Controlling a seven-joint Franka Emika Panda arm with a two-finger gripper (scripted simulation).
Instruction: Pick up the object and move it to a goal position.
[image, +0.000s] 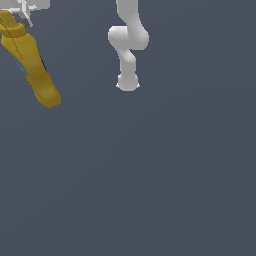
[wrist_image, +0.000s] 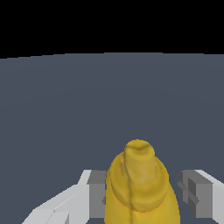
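the small mustard-yellow squeeze bottle (wrist_image: 141, 188) sat between the two pale grey, blocky fingers (wrist_image: 95, 197) of the white gripper (wrist_image: 146, 194), its narrower capped neck pointing toward the wrist camera, and the pads pressed in on either side of its body, so the gripper was clenched on it. in the exterior view the same bottle (image: 32, 65) hung at the upper left corner, held by its neck end under the gripper (image: 15, 22), which was mostly cut off by the frame edge. the bottle hung tilted, its rounded base slanting down toward the exterior view's right, well clear of the flat, matte slate-grey floor (image: 150, 190) beneath it. the bottle's surface looked smooth and glossy with soft moulded ridges near the cap, and a thin sliver of blue label showed along one side. to the exterior view's right of the bottle, well apart from it, stood the smooth, white, rounded jointed segments of the robot arm (image: 128, 45). there was one bottle, one arm and one gripper with two fingers.
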